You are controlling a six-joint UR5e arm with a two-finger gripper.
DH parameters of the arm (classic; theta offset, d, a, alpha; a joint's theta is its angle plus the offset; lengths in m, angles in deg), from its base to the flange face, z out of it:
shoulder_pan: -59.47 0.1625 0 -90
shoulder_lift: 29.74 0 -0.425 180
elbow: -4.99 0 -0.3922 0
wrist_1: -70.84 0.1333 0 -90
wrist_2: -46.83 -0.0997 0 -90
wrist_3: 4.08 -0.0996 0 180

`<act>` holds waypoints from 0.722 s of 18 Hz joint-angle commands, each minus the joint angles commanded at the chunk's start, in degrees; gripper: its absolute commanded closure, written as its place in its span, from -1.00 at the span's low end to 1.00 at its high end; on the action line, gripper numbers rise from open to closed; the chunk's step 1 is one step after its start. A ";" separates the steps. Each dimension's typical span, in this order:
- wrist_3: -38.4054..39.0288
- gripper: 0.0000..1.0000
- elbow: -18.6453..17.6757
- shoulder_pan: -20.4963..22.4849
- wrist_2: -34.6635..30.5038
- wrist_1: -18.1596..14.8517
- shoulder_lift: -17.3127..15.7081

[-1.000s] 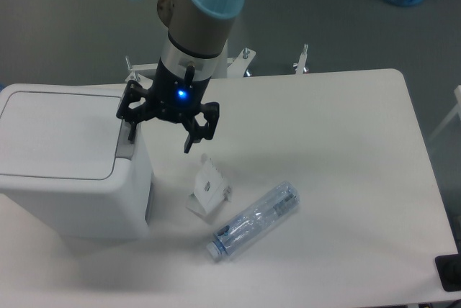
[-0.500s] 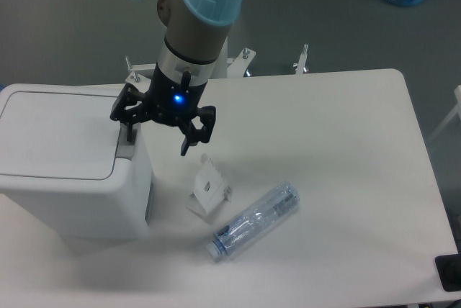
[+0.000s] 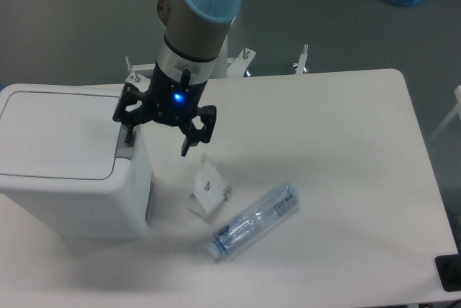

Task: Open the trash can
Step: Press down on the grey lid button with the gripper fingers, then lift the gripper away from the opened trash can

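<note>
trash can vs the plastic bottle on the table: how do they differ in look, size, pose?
Size: the trash can is far bigger than the bottle.
Look: the trash can is opaque white and boxy with rounded corners; the bottle is clear and cylindrical.
Pose: the trash can stands upright with its lid flat and closed; the bottle lies on its side, set diagonally.
Shared: both rest on the white table.

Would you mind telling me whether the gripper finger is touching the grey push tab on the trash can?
Cannot tell. In the camera view, one finger overlaps the push tab of the trash can, hiding any gap.
</note>
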 joint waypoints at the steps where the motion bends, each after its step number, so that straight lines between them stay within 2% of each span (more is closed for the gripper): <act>1: 0.00 -1.00 0.00 0.00 -0.88 -0.09 0.26; 9: 0.09 -1.00 0.52 0.00 -0.54 -0.18 0.27; 13: 0.88 -1.00 3.24 0.52 -0.71 -0.09 0.35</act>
